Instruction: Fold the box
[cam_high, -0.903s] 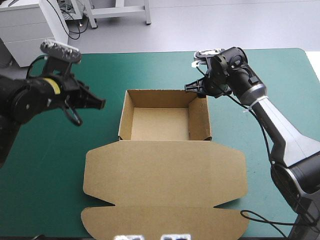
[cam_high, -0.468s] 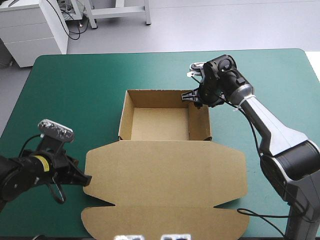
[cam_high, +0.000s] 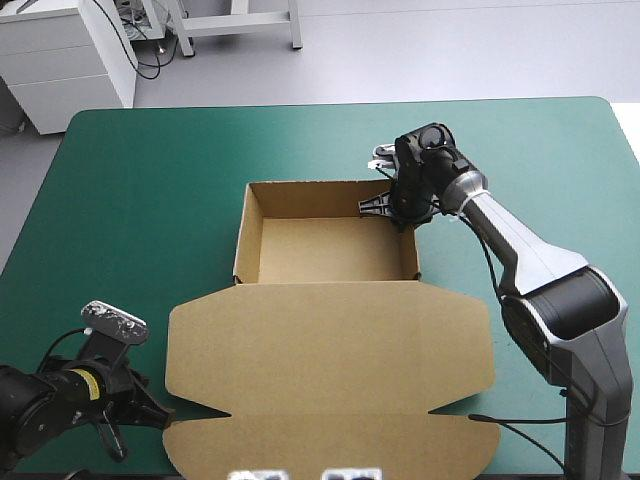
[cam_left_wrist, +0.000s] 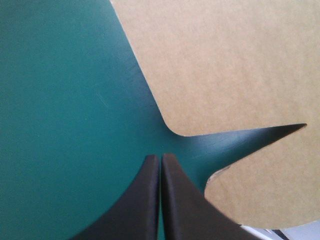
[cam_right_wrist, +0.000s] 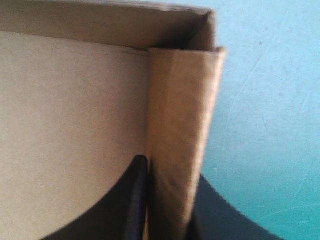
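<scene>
The brown box (cam_high: 320, 248) stands as an open tray with its lid (cam_high: 330, 340) lying flat toward the near edge. My right gripper (cam_high: 387, 205) is at the tray's far right corner. In the right wrist view its black fingers straddle the folded right wall (cam_right_wrist: 177, 115), one inside the tray and one outside, so the right gripper (cam_right_wrist: 170, 172) is shut on the box. My left gripper (cam_high: 160, 415) sits low at the lid's near left side. In the left wrist view the left gripper (cam_left_wrist: 161, 158) is shut and empty, its tip just short of the notch (cam_left_wrist: 225, 142) between lid and end flap.
The teal-green cover (cam_high: 150, 200) lies bare to the left and far side of the box. A black cable (cam_high: 520, 440) lies near the lid's near right corner. The lid's end flap (cam_high: 330, 445) reaches almost to the table's near edge.
My left arm has come down from the far left of the table to the lid's near left notch. The right gripper came down onto the wall at the far right corner, nudging the tray slightly left.
</scene>
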